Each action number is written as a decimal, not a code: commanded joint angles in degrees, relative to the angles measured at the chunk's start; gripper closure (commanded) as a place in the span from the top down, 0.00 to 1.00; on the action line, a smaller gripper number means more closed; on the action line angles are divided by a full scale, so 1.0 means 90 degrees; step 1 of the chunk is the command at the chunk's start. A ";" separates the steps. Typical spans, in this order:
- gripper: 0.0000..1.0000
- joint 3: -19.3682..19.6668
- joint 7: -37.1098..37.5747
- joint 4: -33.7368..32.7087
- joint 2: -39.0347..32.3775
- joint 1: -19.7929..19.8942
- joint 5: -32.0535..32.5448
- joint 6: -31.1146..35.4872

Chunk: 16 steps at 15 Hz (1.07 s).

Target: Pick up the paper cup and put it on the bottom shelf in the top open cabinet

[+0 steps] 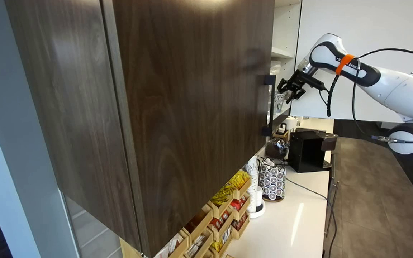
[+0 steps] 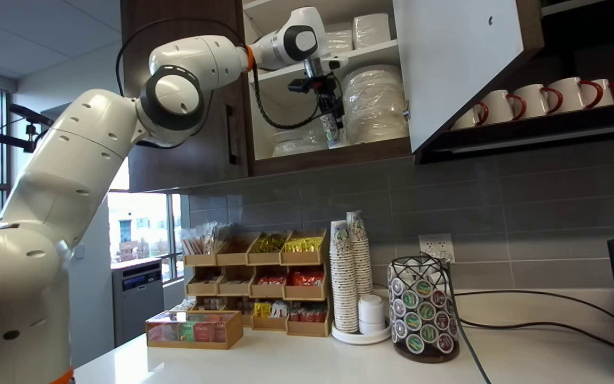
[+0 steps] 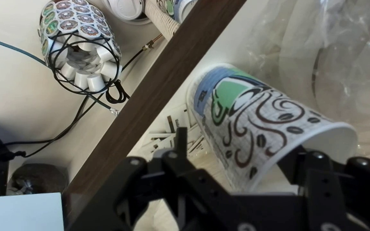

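The paper cup (image 3: 255, 118), white with a coffee-themed print and a blue band near its base, is inside the top open cabinet (image 2: 372, 154). It also shows in both exterior views (image 1: 279, 101) (image 2: 330, 130). Its base appears to rest on the pale bottom shelf (image 3: 228, 37), close to the front edge. My gripper (image 3: 238, 144) is at the cup's rim and also shows in both exterior views (image 1: 285, 94) (image 2: 333, 113). Its fingers are spread: one reaches inside the cup's mouth, the other is outside with a gap to the cup wall.
Plastic-wrapped plates (image 2: 375, 104) stand beside the cup. An upper shelf (image 2: 376, 54) is above. A dark door (image 1: 192, 89) and a door showing its white inner face (image 2: 456, 58) flank the opening. Below are cup stacks (image 2: 344, 282) and a pod rack (image 2: 424, 309).
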State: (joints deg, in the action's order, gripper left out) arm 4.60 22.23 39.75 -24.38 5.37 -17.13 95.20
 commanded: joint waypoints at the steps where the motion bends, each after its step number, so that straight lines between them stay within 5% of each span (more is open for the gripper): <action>1: 0.99 -0.0047 0.0070 -0.0351 -0.0206 0.0056 -0.0139 0.0098; 16: 1.00 -0.0087 -0.0802 -0.0328 0.0255 0.0162 -0.0131 0.1005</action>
State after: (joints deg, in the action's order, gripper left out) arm 4.41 18.99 35.83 -24.21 5.88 -17.23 104.09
